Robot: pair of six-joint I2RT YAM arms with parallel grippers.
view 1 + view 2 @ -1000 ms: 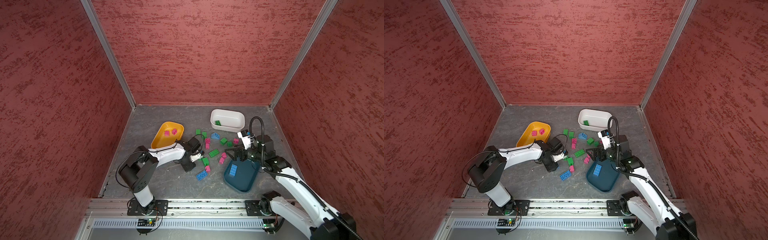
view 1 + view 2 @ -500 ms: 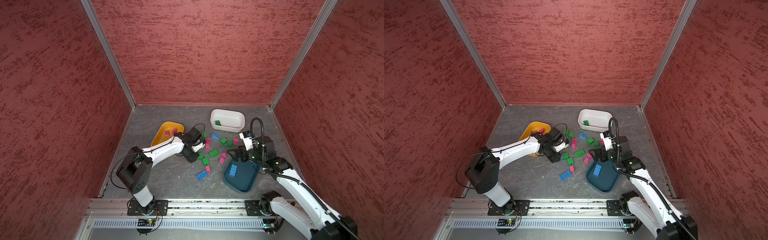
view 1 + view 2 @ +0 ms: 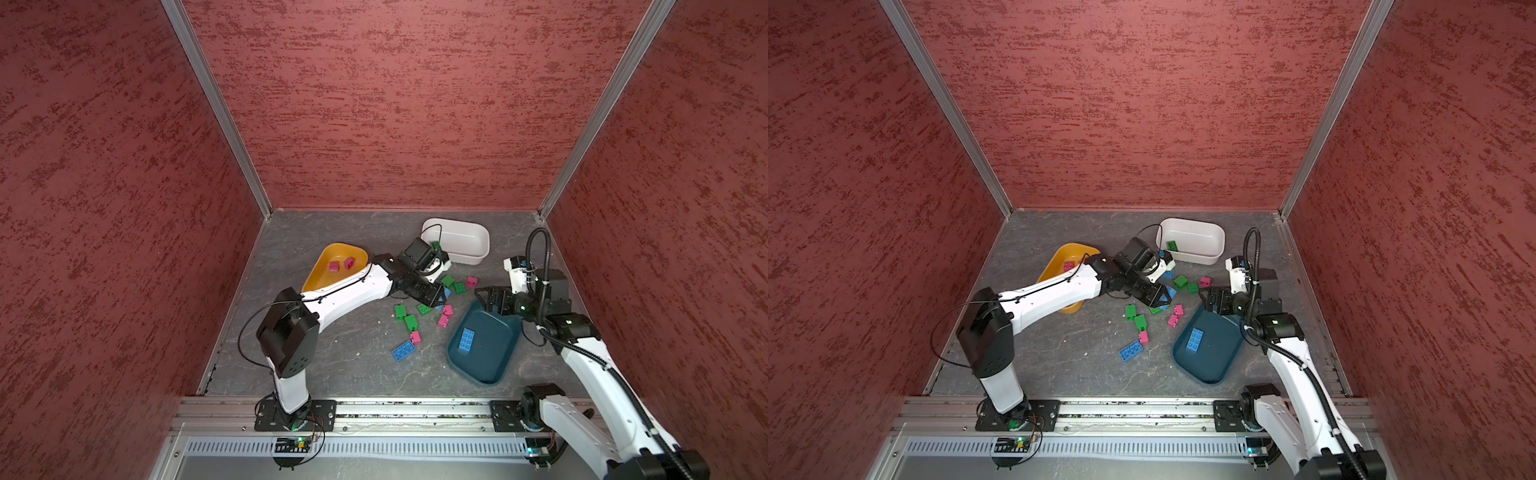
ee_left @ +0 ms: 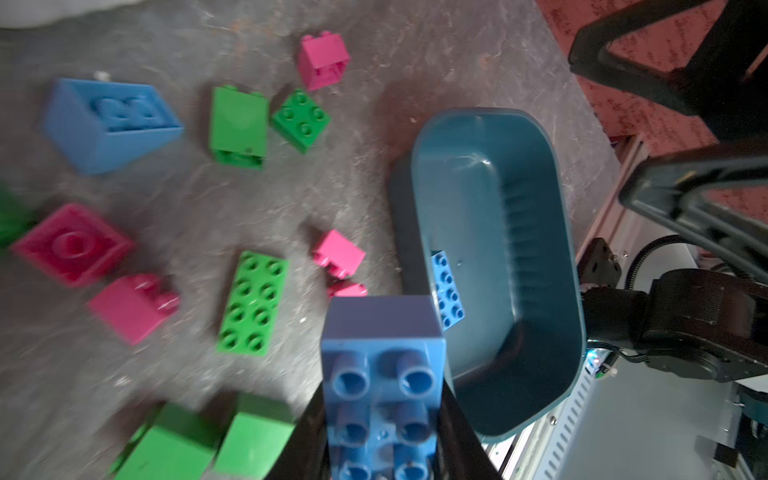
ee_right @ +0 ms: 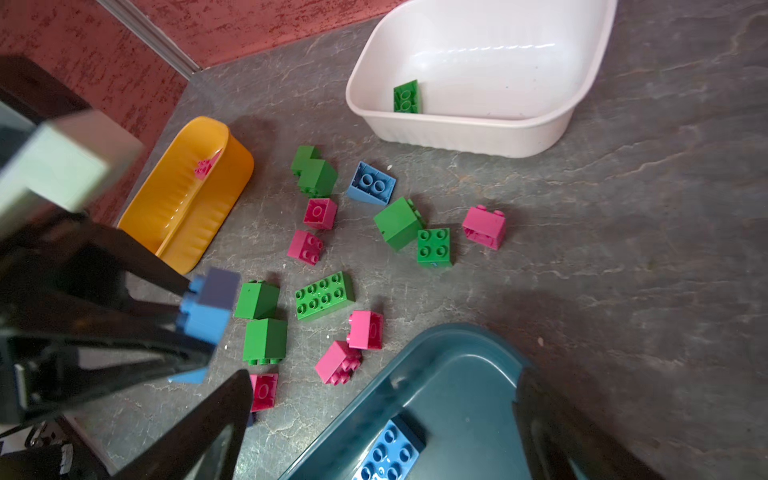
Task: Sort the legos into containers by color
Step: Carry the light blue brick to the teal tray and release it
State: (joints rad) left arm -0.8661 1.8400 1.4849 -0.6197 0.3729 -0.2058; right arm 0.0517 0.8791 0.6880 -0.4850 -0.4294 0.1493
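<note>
Clamps blue brick (image 4: 380, 332) in left claw (image 4: 384, 399), raised clear of pile (image 4: 253, 303), likely bound for teal bin (image 4: 519, 208) nearby, already holding blue; holds right claw (image 3: 483, 296) spread wide, empty, above bin's rim.

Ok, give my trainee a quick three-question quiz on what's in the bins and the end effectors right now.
1. True or false: the white bin holds a pink brick.
2. The left end effector grips: A) a pink brick, B) a blue brick, C) nothing.
3. How many bricks lie in the teal bin?
Key: 1 false, it holds a green brick; 2 B; 3 one.
</note>
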